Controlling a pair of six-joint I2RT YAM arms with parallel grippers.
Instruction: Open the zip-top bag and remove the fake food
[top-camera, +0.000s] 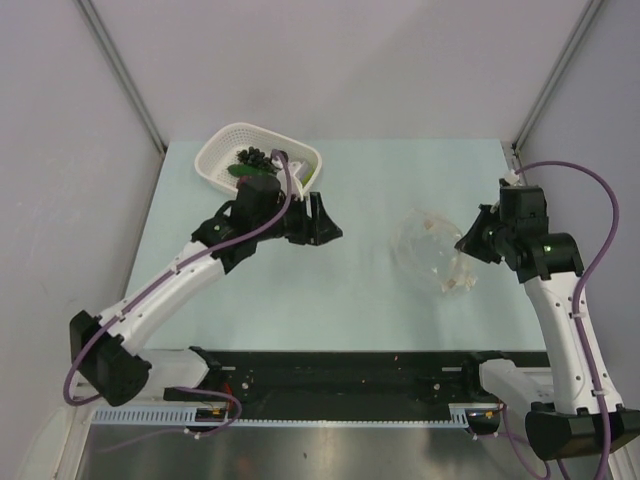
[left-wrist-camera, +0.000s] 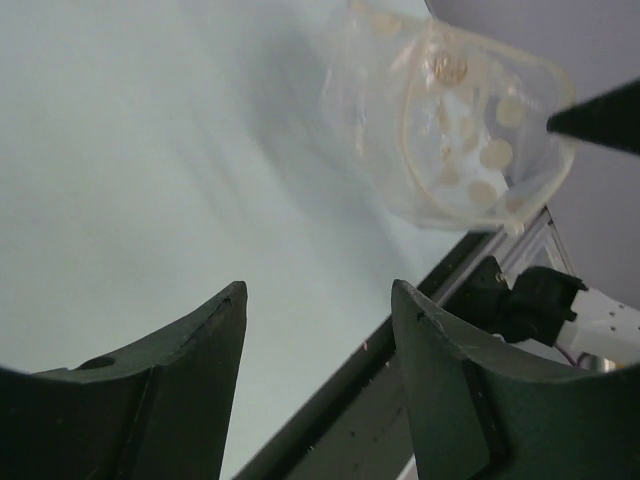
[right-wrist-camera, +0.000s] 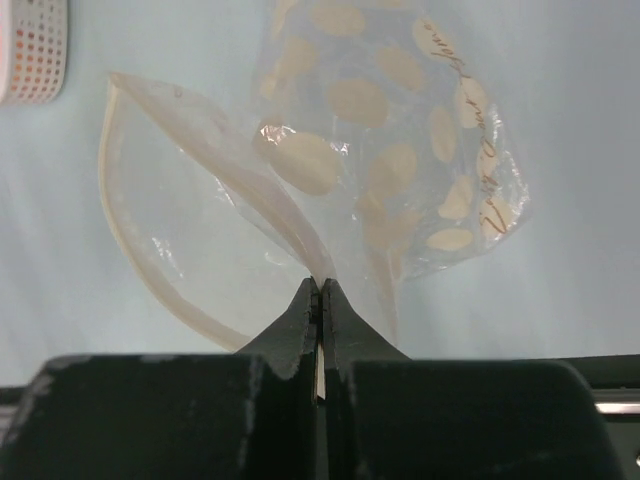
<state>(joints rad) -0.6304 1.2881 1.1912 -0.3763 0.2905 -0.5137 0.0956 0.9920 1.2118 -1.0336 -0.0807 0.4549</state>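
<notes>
Much bare table (top-camera: 350, 290) separates spread left gripper (top-camera: 322, 222), beside white perforated basket (top-camera: 214, 160), from right gripper (right-wrist-camera: 320, 288) pinching rim of clear dotted zip-top bag (right-wrist-camera: 400, 170).

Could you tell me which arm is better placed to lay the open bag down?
Right, probably. The right gripper is shut on the rim of the zip-top bag; the left gripper is open and empty, away from the bag near the white basket.
</notes>
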